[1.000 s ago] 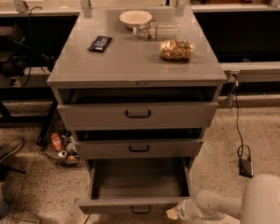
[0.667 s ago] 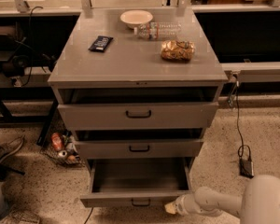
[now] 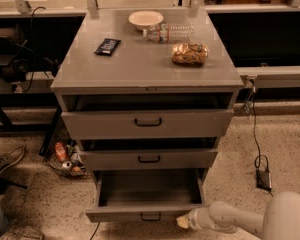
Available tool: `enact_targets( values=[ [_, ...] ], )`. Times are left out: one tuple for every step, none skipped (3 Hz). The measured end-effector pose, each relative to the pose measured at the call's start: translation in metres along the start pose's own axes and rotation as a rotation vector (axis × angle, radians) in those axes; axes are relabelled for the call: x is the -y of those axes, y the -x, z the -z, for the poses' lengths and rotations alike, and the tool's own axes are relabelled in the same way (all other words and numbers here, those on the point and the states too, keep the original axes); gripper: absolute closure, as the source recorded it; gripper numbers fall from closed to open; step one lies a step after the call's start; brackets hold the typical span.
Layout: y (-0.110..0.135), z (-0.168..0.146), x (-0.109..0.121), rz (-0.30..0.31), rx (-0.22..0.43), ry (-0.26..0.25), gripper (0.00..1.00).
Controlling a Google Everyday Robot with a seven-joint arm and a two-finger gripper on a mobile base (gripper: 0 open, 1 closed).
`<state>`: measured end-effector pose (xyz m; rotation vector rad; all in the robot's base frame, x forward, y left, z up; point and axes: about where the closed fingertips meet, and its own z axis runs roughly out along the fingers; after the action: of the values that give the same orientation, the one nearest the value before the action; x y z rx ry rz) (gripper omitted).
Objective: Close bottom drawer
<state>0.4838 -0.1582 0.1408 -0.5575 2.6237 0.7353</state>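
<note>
The bottom drawer [image 3: 147, 213] of the grey metal cabinet stands pulled out, its inside bare, with a small dark loop handle [image 3: 150, 217] on its front. My gripper [image 3: 183, 221] is at the right end of that drawer front, touching or nearly touching it, at the end of my white arm [image 3: 230, 220] coming in from the lower right.
The middle drawer [image 3: 148, 159] and the top drawer [image 3: 148, 122] stand slightly open. On the cabinet top [image 3: 145, 61] lie a bowl [image 3: 145, 19], a plastic bottle [image 3: 169, 33], a snack bag [image 3: 190, 54] and a dark packet [image 3: 108, 46]. Cans [image 3: 64, 159] sit on the floor at left, cables [image 3: 262, 171] at right.
My gripper has moved left and up along the floor to the right end of the bottom drawer's front. The drawer has been pushed in a little.
</note>
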Motion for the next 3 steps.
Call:
enact_targets(
  values=[
    [0.026,-0.009,0.006,0.056,0.093,0.005,1.00],
    [0.028,-0.009,0.006,0.062,0.100,0.006,1.00],
    [0.058,-0.018,0.010,0.106,0.158,0.019,1.00]
  ],
)
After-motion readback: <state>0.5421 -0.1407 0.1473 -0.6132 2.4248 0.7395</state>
